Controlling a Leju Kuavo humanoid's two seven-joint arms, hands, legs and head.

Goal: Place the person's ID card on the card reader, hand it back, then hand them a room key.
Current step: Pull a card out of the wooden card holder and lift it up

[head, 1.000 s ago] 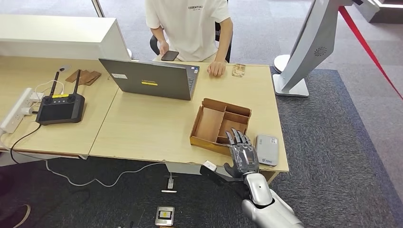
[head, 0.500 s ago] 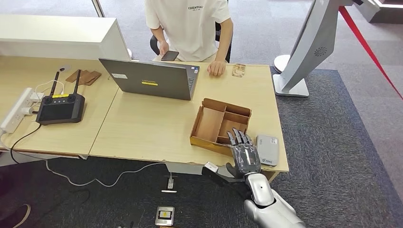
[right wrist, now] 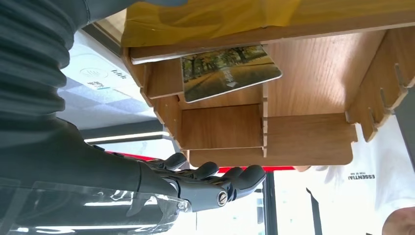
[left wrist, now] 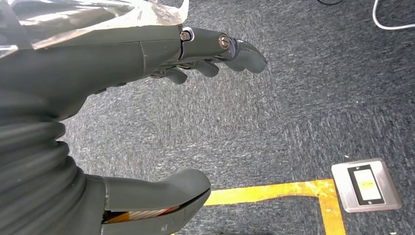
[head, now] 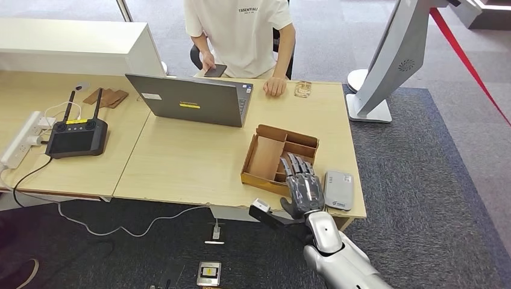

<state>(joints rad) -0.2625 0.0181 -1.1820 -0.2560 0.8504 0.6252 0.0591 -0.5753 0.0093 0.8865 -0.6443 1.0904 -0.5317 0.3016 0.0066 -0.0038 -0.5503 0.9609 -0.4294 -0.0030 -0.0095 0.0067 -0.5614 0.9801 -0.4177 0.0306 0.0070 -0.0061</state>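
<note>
The person's (head: 241, 30) white shirt reads "ESSENTIALS". The right hand (head: 303, 191) hovers over the near edge of the wooden box (head: 270, 158) on the desk (head: 181, 162), its fingers (right wrist: 215, 183) extended, slightly apart, holding nothing. A room key (right wrist: 229, 72) printed with trees lies in a box compartment under the fingers. The card reader (head: 338, 189) sits just beside the hand. The left hand (left wrist: 122, 98) hangs above carpet, fingers apart and empty.

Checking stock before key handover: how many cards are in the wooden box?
1: a picture card in a wooden box compartment under the right hand; others may be hidden.
</note>
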